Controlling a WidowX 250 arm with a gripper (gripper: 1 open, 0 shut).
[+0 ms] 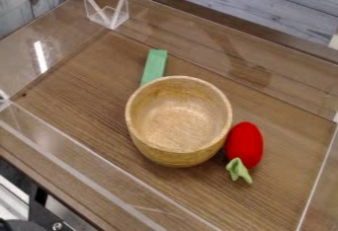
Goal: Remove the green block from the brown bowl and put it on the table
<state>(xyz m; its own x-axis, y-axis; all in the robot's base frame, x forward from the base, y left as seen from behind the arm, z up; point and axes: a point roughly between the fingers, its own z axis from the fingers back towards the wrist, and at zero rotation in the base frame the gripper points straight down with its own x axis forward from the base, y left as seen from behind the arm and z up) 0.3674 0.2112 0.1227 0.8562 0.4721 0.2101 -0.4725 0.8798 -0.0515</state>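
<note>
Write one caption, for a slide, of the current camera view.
Green block on the wooden table, outside the brown bowl; strawberry toy beside the bowl.

Long, flat, light green rectangular block [154, 66]: lying flat on the table, outside the bowl, just beyond its rim | round, thick-walled, light tan wooden bowl [179, 122]: upright, nothing inside | brown wood-grain tabletop [79, 95]: bears both, light glinting off it
</note>
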